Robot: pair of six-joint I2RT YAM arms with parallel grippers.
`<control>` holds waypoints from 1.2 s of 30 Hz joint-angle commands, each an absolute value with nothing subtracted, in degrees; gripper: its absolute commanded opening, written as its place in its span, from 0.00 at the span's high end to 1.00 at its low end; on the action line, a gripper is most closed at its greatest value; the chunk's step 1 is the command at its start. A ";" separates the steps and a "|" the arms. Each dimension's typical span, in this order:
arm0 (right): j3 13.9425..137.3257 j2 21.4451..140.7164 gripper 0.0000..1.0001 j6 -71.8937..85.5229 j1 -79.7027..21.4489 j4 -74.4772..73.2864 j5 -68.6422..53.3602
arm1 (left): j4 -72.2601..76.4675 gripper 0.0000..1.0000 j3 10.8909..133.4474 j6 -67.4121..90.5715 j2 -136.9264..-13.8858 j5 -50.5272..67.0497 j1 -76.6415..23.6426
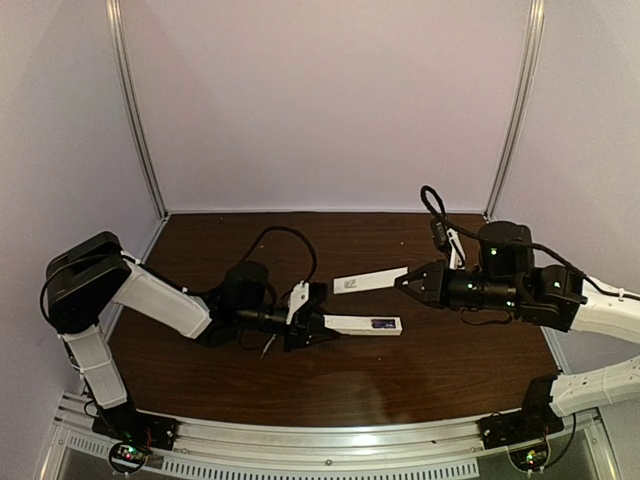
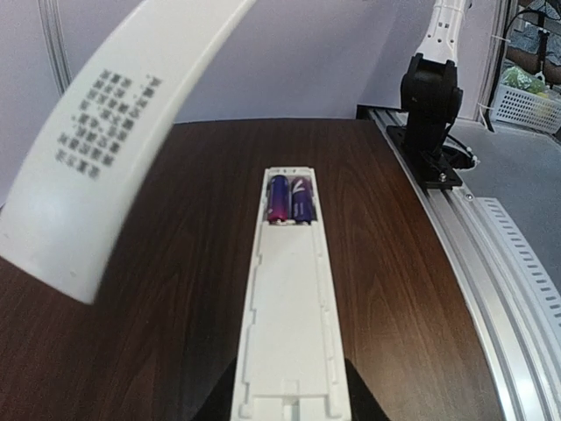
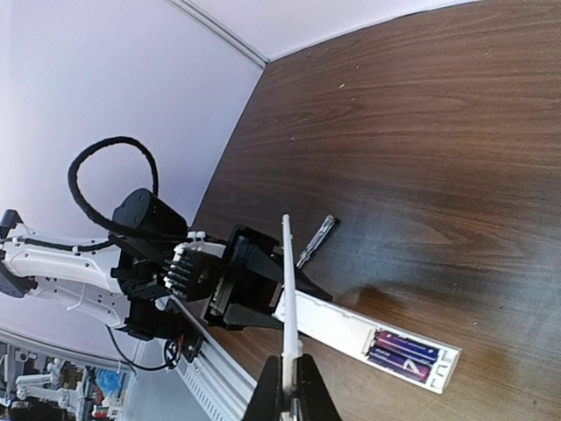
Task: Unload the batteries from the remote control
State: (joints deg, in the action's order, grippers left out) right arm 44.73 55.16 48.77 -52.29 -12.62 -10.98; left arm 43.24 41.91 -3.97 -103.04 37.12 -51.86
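Note:
The white remote control [image 1: 352, 324] lies lengthwise in my left gripper [image 1: 318, 322], which is shut on its near end, and its back is open. Two purple-blue batteries [image 2: 291, 199] sit side by side in the bay at the far end, also plain in the right wrist view as batteries [image 3: 405, 353]. My right gripper [image 3: 289, 386] is shut on the thin white back cover [image 3: 287, 289], holding it edge-on above the remote control [image 3: 342, 323]. From above, the cover [image 1: 370, 282] hangs clear of the body, behind it. In the left wrist view the cover [image 2: 114, 132] looms at upper left.
A thin screwdriver [image 3: 317, 239] with a clear handle lies on the brown table beside the left gripper. An aluminium rail [image 2: 491, 263] runs along the table's near edge, with the right arm's base [image 2: 429, 105] bolted to it. Purple walls close in the back and sides.

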 commanded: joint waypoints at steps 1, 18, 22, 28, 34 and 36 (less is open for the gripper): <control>46.83 52.91 1.00 47.11 -52.09 -19.67 1.54 | 46.85 1.00 41.86 -3.77 -100.53 37.03 -52.12; 30.07 59.26 1.00 51.56 -28.02 8.37 -18.56 | 46.06 1.00 41.83 -4.43 -100.15 37.09 -52.12; 28.21 68.12 1.00 53.20 -23.14 18.11 -30.61 | 45.81 1.00 41.85 -4.65 -100.11 37.30 -52.12; 25.88 77.46 1.00 54.99 -19.57 27.21 -38.14 | 45.50 1.00 42.02 -4.76 -100.20 37.40 -52.12; 24.94 78.53 0.89 53.14 -17.68 23.19 -37.59 | 45.42 1.00 42.06 -4.83 -100.27 37.09 -52.12; 24.58 78.08 0.81 52.43 -17.68 21.65 -37.24 | 45.44 1.00 42.08 -4.83 -100.29 37.09 -52.06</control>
State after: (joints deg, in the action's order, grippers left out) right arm 25.85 78.54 53.82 -18.22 21.89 -35.94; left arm 43.18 41.91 -4.01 -101.89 37.06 -51.86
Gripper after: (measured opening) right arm 0.138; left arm 0.295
